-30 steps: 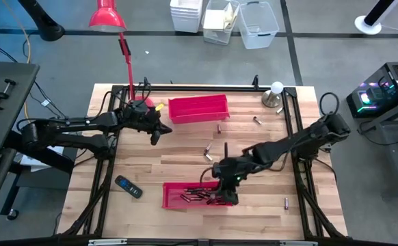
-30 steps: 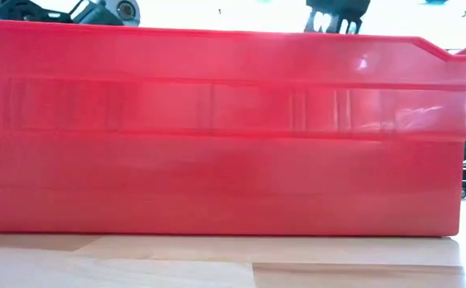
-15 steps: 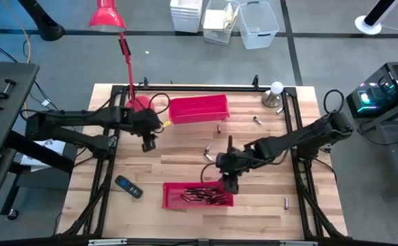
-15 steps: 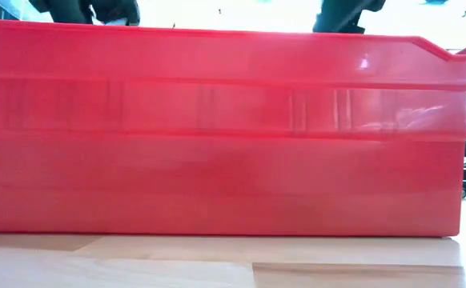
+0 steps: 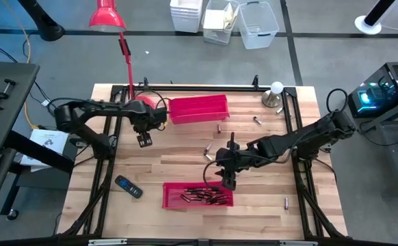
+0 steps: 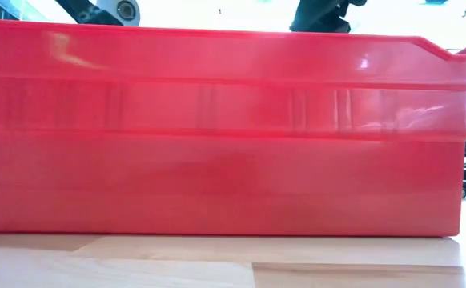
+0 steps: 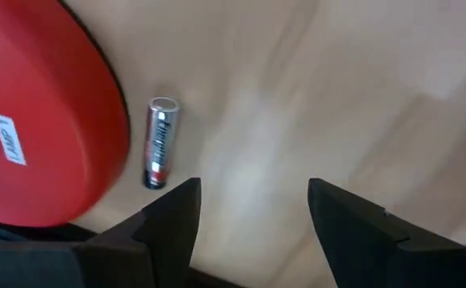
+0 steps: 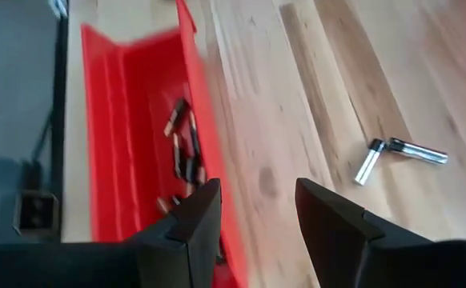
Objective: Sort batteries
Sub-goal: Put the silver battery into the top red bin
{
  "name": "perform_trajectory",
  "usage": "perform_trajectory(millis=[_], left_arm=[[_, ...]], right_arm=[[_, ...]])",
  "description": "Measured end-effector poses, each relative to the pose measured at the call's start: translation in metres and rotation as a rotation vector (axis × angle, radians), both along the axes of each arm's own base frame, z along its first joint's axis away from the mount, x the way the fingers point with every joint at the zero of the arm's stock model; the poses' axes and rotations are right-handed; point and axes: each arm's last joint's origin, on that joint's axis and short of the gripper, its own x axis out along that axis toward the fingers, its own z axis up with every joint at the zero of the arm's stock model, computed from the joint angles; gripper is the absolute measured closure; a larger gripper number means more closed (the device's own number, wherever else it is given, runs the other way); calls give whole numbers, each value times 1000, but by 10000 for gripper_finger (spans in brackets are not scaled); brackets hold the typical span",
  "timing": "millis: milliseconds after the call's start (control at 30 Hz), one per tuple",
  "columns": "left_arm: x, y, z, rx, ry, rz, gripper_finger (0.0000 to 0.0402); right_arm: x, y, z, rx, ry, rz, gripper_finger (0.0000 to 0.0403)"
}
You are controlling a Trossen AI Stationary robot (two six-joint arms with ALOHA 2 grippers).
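Several small batteries (image 8: 185, 152) lie in the near red tray (image 5: 178, 198). Loose ones lie on the table, among them a pair (image 5: 208, 154) at mid-table that the right wrist view shows as two silvery cylinders (image 8: 393, 156). One battery (image 7: 159, 142) lies beside the red lamp base (image 7: 41, 136). My left gripper (image 7: 253, 208) points down at the wood just beside it, open and with nothing between its fingers. My right gripper (image 8: 257, 208) hovers open over the near tray's far rim (image 5: 226, 179).
A second red tray (image 5: 197, 108) stands at the back of the table. The red lamp's base (image 5: 139, 104) is at the back left. A black handset (image 5: 128, 186) lies near the left front, and a bulb (image 5: 275, 89) at the back right. The near tray's wall (image 6: 217, 128) fills the low view.
My left gripper has tipped from nearly level to pointing down and drawn toward the table's left edge, close to the lamp base. My right gripper has kept its height over the near tray and gone slightly toward the far edge, to above its far rim.
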Motion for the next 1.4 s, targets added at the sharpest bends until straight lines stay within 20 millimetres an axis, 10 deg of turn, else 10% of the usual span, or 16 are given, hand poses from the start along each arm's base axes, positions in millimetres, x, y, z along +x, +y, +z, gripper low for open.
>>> perform_trajectory(millis=[667,900,1400], left_arm=[[-8,35,-32,-67,65,-129,183],[-6,27,-33,-137,41,-52,341],[-10,-29,51,-252,-402,157,372]], right_arm=[[13,-6,11,121,-172,-250,247],[13,-5,11,105,-173,-234,247],[-28,-2,36,-25,-146,-218,247]])
